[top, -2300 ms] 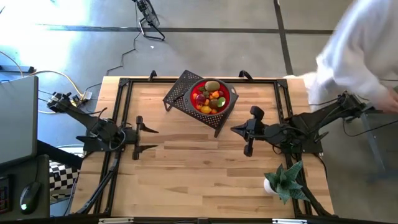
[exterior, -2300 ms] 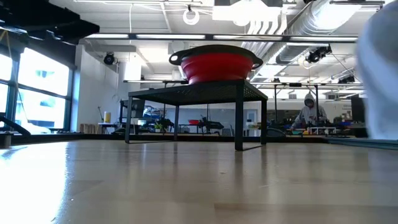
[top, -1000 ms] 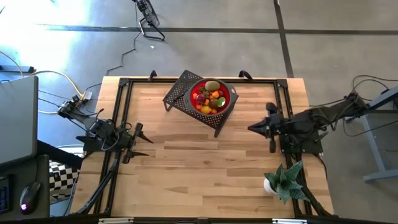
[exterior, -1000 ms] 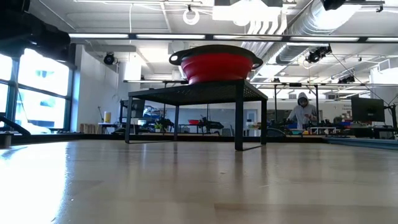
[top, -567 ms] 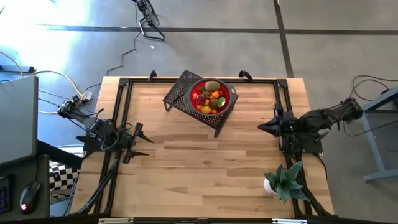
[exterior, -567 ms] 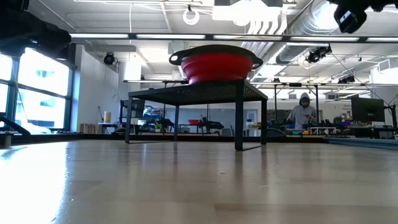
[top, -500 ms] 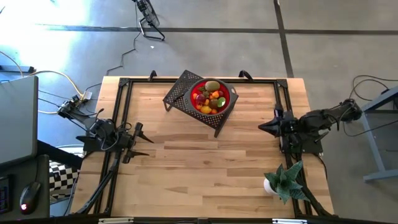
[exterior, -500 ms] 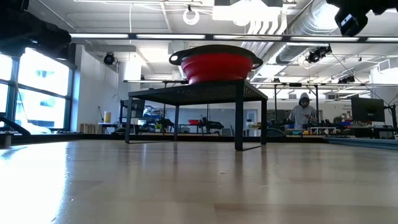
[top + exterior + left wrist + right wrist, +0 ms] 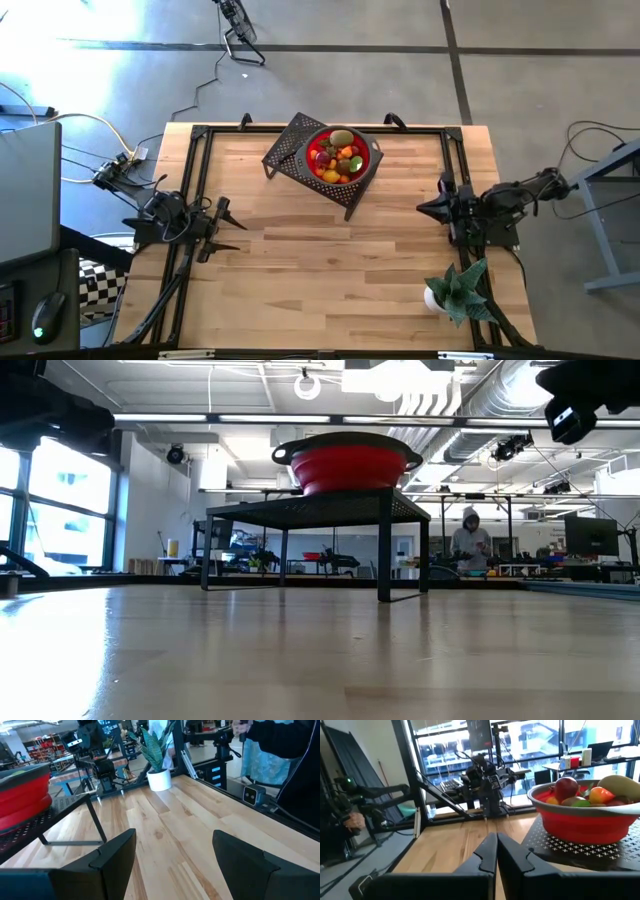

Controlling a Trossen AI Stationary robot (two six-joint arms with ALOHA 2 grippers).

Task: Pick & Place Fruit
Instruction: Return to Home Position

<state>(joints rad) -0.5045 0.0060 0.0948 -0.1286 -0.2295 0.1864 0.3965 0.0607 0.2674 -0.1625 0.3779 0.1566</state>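
The fruit (image 9: pixel 340 157) lies heaped in a red bowl (image 9: pixel 342 155), which stands on a black perforated stand (image 9: pixel 290 148) at the table's far middle. The right wrist view shows the fruit (image 9: pixel 580 790) above the bowl's rim. My left gripper (image 9: pixel 235 226) hovers open near the table's left edge and points toward the right, with nothing between its fingers (image 9: pixel 117 855). My right gripper (image 9: pixel 422 207) hovers shut near the right edge and points toward the left, well short of the bowl.
A spiky green plant in a white pot (image 9: pixel 455 290) stands at the near right corner, just in front of my right arm. Black frame rails (image 9: pixel 195 180) run along the table's left, right and far edges. A person (image 9: pixel 470 545) stands far off in the room.
My right gripper has drawn back toward the table's right edge and come down, shut all the while. In the low view its arm has sunk into the picture's top right. The bowl and fruit have not moved.
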